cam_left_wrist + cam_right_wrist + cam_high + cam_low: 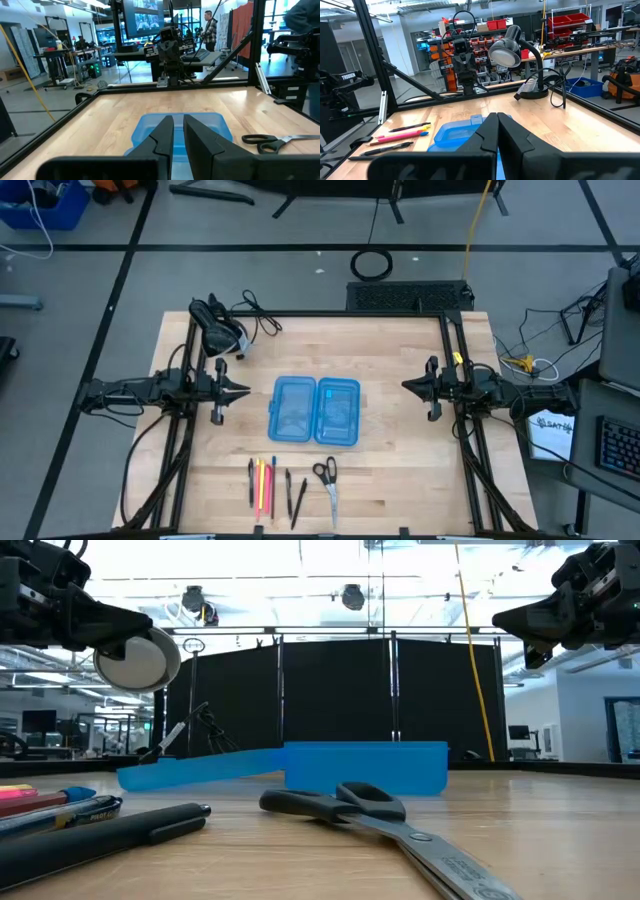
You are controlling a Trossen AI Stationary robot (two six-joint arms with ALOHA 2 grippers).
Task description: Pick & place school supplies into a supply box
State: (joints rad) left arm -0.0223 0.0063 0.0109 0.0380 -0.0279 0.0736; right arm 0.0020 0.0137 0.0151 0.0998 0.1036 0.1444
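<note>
A: How many items lie on the wooden surface (pixel 400 360)?

B: One supply box (pixel 314 411), open at centre, both blue halves flat; one pair of scissors (pixel 327 481); and about six pens (pixel 270 486) (black, red, yellow, one blue-tipped) in a row along the near edge, left of the scissors.

A: And the claws?

B: Left claw (pixel 243 391) hovers left of the box, fingers narrowly parted, empty. Right claw (pixel 407 385) hovers right, fully closed, empty. A desk lamp (pixel 217 328) stands at the far left corner. Print on the blades and pens is unreadable.
</note>
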